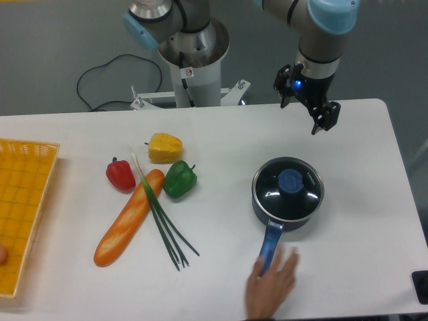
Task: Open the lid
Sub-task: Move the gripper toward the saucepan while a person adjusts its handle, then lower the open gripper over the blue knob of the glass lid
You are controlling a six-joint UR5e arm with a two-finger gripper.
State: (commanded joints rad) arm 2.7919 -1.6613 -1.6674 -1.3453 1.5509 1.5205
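Observation:
The lid [289,186], a round glass disc with a thin metal rim and a blue centre knob, sits closed on the small dark saucepan [267,210] at the right of the white table. The saucepan's long blue handle [271,242] points toward the front edge. My gripper [305,107] hangs above the table behind the pan, well apart from the lid. Its black fingers [325,117] look spread and hold nothing.
A human hand [271,286] rests at the end of the pan handle at the front edge. A red pepper [120,174], yellow pepper [164,147], green pepper [180,178], baguette [128,217] and green onions [164,224] lie mid-left. A yellow basket [23,200] stands far left.

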